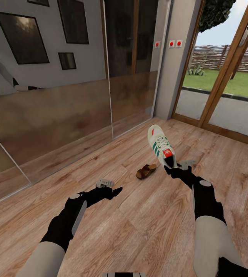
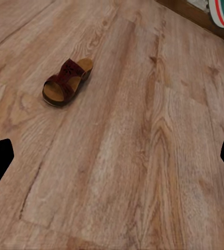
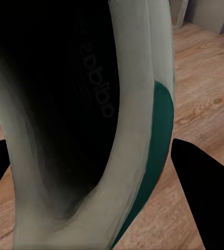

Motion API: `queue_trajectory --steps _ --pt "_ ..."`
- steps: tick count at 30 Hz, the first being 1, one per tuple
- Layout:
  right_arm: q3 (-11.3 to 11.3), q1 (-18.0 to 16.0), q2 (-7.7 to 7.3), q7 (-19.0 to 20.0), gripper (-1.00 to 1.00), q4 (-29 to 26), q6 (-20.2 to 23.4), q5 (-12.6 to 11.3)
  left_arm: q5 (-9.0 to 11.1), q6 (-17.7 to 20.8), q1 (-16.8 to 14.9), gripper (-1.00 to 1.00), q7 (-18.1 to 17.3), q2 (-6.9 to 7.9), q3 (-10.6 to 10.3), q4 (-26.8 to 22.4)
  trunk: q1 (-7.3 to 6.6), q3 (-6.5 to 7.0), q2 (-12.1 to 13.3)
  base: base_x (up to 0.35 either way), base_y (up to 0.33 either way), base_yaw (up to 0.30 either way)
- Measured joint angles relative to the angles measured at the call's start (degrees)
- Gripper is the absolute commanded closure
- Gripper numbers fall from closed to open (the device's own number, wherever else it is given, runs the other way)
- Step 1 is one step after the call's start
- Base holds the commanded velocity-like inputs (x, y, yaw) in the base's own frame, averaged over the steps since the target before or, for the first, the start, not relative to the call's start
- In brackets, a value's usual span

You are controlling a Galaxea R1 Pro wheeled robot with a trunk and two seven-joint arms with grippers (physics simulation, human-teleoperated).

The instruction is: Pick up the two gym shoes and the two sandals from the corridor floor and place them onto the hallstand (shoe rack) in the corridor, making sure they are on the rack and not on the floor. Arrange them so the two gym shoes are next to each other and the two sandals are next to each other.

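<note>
We are in the pick-up step, with our right gripper [image 1: 172, 164] clenched on the heel end of a white lace-up gym shoe with green side stripes and red patches [image 1: 161, 144]; in the head view the shoe juts forward from the gripper, toe pointing toward the grey wall corner, and it looks lifted clear of the warm brown wood-plank corridor floor [image 1: 147, 215], though we cannot be sure the toe is off the planks. The right wrist view looks straight into the shoe's dark opening, its white collar and green heel trim [image 3: 159, 135] lying between the two dark fingers, which fits a grip on the heel rim. A flat brown open sandal with a tan insole [image 1: 146, 171] lies on the floor just beside that gripper, toward our left, and the left wrist view sees it well ahead of the left gripper [image 1: 114, 189], whose jaws are released and hold nothing. The reflective sliding wardrobe doors [image 1: 58, 115] stand along our left and a glazed wooden-framed door [image 1: 231, 73] ahead on the right. We judge the next move calls for turning the base to find the rack while keeping the shoe held firmly.
</note>
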Motion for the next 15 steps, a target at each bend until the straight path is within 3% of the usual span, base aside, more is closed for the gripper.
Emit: queue_trajectory --steps 15 --pt "-0.1 0.0 0.00 0.0 1.00 -0.1 0.0 -0.1 0.0 0.0 0.0 -1.00 -0.1 0.08 0.1 0.0 -0.39 4.14 0.2 0.000 0.000 0.000"
